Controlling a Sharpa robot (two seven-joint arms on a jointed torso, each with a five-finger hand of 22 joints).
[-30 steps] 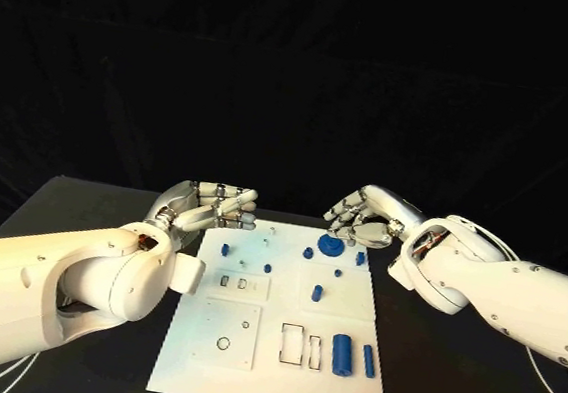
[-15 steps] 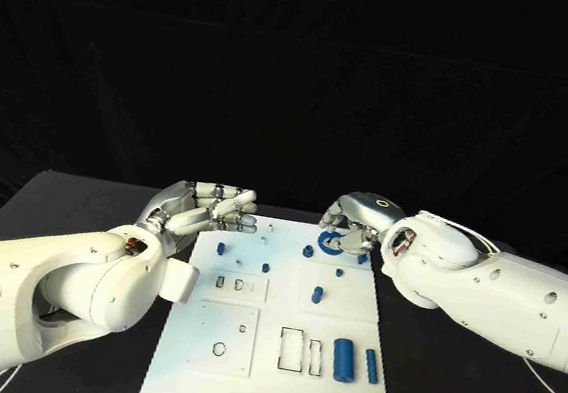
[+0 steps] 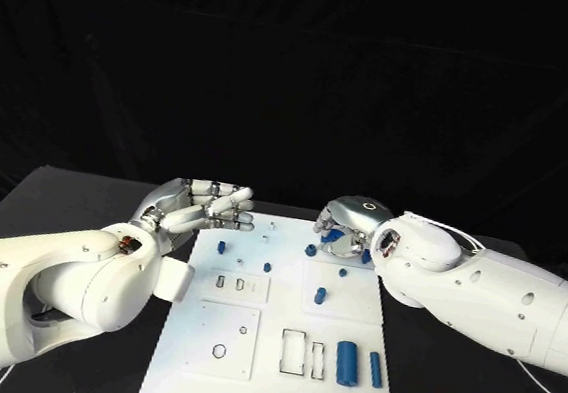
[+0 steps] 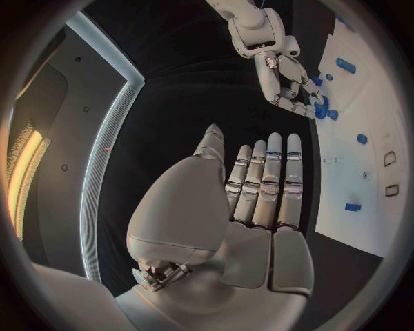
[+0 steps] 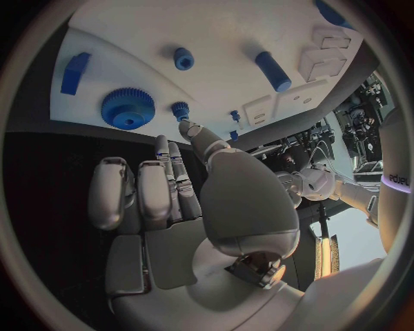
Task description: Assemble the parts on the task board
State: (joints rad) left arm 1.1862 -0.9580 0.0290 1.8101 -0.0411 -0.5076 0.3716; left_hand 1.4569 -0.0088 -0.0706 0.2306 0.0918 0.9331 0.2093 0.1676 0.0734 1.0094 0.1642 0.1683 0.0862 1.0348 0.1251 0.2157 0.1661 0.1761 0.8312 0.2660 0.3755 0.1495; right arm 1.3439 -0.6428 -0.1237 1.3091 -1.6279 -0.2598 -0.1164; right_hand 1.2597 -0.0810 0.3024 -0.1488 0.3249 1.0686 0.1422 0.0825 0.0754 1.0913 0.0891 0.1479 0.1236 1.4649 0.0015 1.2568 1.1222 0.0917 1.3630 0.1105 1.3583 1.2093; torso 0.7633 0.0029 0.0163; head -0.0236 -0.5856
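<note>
The white task board (image 3: 240, 337) lies in the middle of the table. A large blue gear (image 5: 127, 108) lies at its far edge, with a small blue gear (image 5: 179, 110) beside it. My right hand (image 3: 346, 222) hovers over that far edge, fingers partly curled and holding nothing; its fingertips (image 4: 297, 103) reach down next to the large gear (image 4: 321, 107). My left hand (image 3: 202, 206) is off the board's far left corner, palm facing back toward me with straight fingers (image 4: 263, 183), and empty. Two blue cylinders (image 3: 344, 356) lie near the board's right front.
Short blue pegs (image 3: 220, 246) stand across the far half of the board. A blue block (image 5: 75, 72) lies near the large gear. Rectangular slots (image 3: 290, 347) and round holes (image 3: 219, 350) are cut in the near half. Black table (image 3: 64, 202) surrounds the board.
My right arm has swung inward and rolled over, bringing its hand lower and closer over the large gear. My left hand has barely moved.
</note>
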